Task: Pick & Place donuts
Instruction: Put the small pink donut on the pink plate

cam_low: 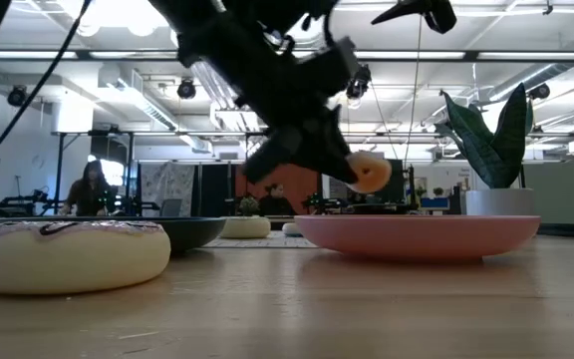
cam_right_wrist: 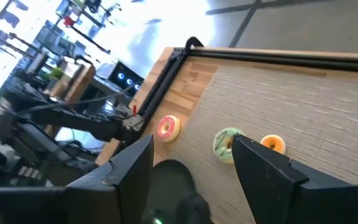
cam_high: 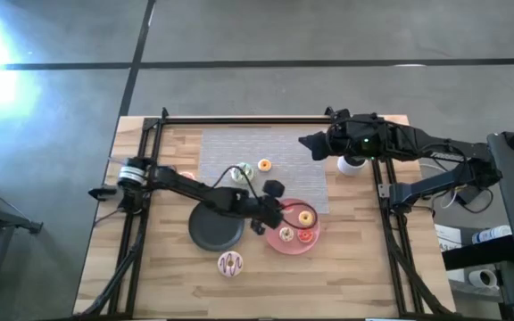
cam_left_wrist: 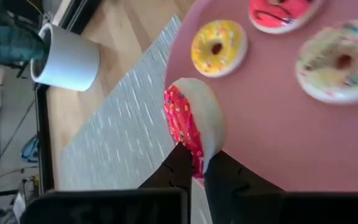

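Two dark jointed arms; black cables; blocky black fingers (cam_right_wrist: pixel 272 174).

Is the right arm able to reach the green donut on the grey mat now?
Probably yes. The right hand is open above the mat's far edge, and the green donut lies uncovered, though the left arm passes close beside it.

A robotics lab or workshop in an open industrial hall: bare ceiling with ducts (cam_low: pixel 157 95) and strip lights, grey concrete floor (cam_high: pixel 284 36). Beyond the framed wooden table (cam_high: pixel 168 267) stand more rigs, monitors (cam_right_wrist: pixel 124 78) and a seated person (cam_low: pixel 92 189) (working at a bench).
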Robot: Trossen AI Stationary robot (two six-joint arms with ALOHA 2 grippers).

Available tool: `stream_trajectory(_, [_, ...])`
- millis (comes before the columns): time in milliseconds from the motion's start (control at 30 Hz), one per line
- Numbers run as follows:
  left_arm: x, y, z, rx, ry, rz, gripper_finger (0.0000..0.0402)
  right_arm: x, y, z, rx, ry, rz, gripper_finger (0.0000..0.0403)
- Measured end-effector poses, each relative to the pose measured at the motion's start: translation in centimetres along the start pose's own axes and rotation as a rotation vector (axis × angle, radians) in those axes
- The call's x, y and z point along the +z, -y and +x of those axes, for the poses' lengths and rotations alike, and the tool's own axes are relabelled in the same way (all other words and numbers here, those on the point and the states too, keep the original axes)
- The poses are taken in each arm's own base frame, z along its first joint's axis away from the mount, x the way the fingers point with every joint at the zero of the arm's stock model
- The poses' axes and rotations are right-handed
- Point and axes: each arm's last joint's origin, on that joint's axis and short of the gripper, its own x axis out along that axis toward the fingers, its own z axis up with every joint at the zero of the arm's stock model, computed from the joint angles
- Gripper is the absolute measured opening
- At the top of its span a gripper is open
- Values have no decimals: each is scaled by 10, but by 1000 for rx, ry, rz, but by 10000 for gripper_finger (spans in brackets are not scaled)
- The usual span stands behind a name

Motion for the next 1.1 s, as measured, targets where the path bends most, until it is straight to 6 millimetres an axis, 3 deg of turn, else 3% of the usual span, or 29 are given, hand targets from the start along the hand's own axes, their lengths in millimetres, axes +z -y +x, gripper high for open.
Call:
stream_trajectory(300, [21,-1,34,-9,-13,37,4,6,1,-17,23,50,-3,210])
stream_trajectory(500, [16,6,51,-67,-143,98,4,7,1,-18,25,50,-16,210])
stream_trajectory(833, [19,-5,48,-84,-151,73,15,6,1,-16,18,46,-46,210])
stream_trajectory(1100, [15,-2,48,-138,-177,60,72,6,1,-16,18,46,-46,210])
